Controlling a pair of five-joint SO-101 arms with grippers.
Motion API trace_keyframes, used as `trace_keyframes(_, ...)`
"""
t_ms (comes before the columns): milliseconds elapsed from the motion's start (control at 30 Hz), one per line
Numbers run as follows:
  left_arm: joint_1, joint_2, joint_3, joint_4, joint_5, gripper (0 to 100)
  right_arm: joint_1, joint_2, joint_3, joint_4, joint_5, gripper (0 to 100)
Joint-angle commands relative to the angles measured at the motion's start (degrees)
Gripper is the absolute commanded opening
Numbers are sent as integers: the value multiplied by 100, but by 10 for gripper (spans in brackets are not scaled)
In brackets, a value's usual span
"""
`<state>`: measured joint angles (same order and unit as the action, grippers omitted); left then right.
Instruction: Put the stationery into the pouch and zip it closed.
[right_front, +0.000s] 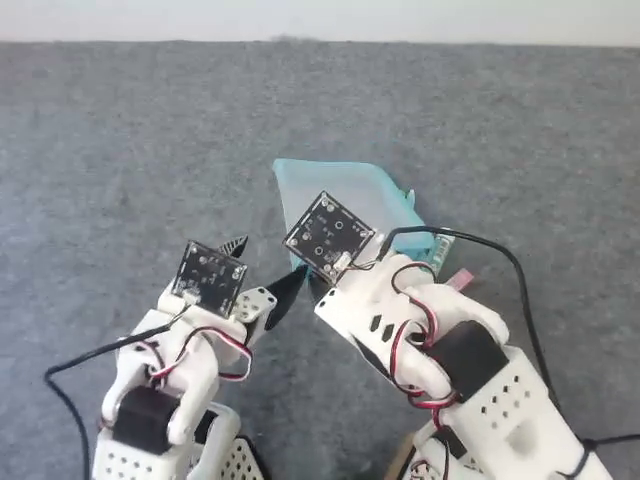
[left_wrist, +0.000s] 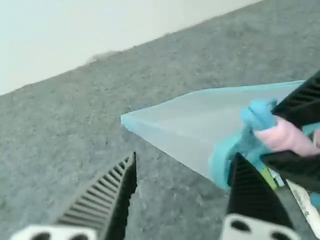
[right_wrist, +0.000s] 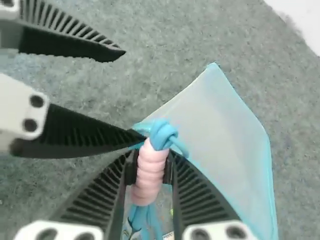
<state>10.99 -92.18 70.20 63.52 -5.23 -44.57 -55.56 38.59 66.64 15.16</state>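
Your left pincer (right_front: 262, 268): wide open, holds nothing, well above grey worktop (right_front: 120, 150). One of its tips sits right by blue knot (right_wrist: 162, 132).

Your right pincer (right_wrist: 149, 160): squeezed shut on pink zip pull (right_wrist: 149, 172), which hangs from that knot.

Blue see-through pouch (right_front: 345, 185): held up by your right pincer, just past both pincers, one end under your right arm. Bits (left_wrist: 274, 179) show outside pouch near zip end; you cannot tell what they are.
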Motion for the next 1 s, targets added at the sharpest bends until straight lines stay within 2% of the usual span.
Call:
trace_keyframes(0, 0, -44, 145, -457, -62, 283, -277, -171, -316, 31, -62, 6)
trace_keyframes(367, 0, -62, 637, -905, -70, 203, -347, -180, -325, 251, -18, 6)
trace_keyframes(467, 0, -62, 664, -905, -62, 144, -312, -171, -299, 312, -18, 6)
trace_keyframes(600, 0, -88, 857, -1073, -53, 13, -295, -171, 0, 312, -9, 6)
trace_keyframes(767, 0, -88, 1226, -1442, -53, 11, 400, -180, 404, 312, 273, 7)
trace_keyframes(967, -132, -88, 1270, -1442, -53, 11, 1191, -224, 782, 312, 580, 7)
